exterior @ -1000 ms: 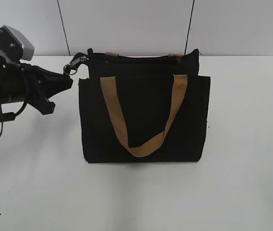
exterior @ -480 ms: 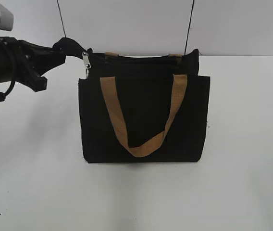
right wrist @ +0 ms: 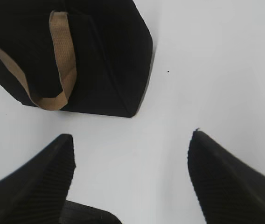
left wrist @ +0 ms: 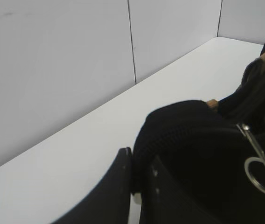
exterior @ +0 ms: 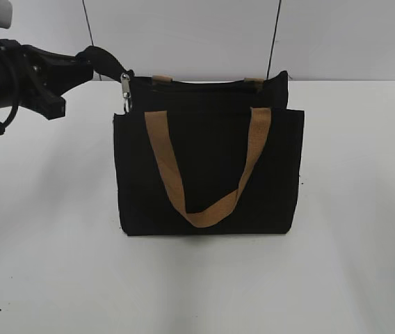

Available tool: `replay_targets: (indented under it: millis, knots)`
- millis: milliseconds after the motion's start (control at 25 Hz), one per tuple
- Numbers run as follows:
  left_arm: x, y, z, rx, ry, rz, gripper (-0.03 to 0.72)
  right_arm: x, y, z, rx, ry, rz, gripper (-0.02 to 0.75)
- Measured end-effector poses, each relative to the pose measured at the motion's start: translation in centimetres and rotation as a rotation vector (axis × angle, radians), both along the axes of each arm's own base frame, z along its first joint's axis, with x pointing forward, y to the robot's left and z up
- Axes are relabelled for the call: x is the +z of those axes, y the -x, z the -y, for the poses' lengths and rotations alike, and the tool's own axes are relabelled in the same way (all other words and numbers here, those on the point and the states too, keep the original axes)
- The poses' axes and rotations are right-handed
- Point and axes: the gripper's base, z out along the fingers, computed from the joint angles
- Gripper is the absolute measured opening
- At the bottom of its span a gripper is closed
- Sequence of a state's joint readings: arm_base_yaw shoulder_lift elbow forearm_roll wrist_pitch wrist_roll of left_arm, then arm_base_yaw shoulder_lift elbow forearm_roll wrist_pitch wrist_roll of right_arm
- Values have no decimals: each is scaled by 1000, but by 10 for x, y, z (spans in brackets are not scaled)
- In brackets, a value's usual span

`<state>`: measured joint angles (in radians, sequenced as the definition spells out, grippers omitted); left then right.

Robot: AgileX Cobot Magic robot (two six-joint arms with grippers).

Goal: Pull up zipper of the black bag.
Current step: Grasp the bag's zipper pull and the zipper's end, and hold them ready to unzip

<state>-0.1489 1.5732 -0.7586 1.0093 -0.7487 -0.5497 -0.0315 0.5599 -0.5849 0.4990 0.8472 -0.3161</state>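
Left hand (exterior: pixel 86 66) (jaws closed) pinches black bag (exterior: pixel 208 163) top-left corner fabric.

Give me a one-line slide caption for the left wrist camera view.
Left gripper fingers pinch a black fabric tab at the black bag's end, a silvery metal clasp dangling beside it.

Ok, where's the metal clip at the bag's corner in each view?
Exterior: clip hangs at the bag's upper left corner, beside the left gripper.
Left wrist: clip at right edge, ring lowest.
Right wrist: not in view.
Shared landmark: tan strap, seen in exterior and right wrist.
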Motion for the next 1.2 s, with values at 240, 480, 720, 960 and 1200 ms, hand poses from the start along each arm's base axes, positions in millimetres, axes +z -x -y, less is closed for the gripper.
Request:
replay_targets:
  millis: [240, 480, 720, 960, 1200]
  knots:
    - [0, 0, 0, -3, 0, -2, 36, 21, -74, -7, 84, 34, -112, 573]
    - [0, 0, 0, -3, 1, -4, 36, 32, -135, -78, 264, 26, -171, 557]
    - [0, 0, 0, -3, 1, -4, 36, 30, -177, -173, 363, -1, -238, 505]
    - [0, 0, 0, -6, -2, -3, 36, 17, -203, -242, 441, -11, -290, 332]
    - [0, 0, 0, -6, -2, -3, 36, -12, -221, -268, 414, -7, -419, 310]
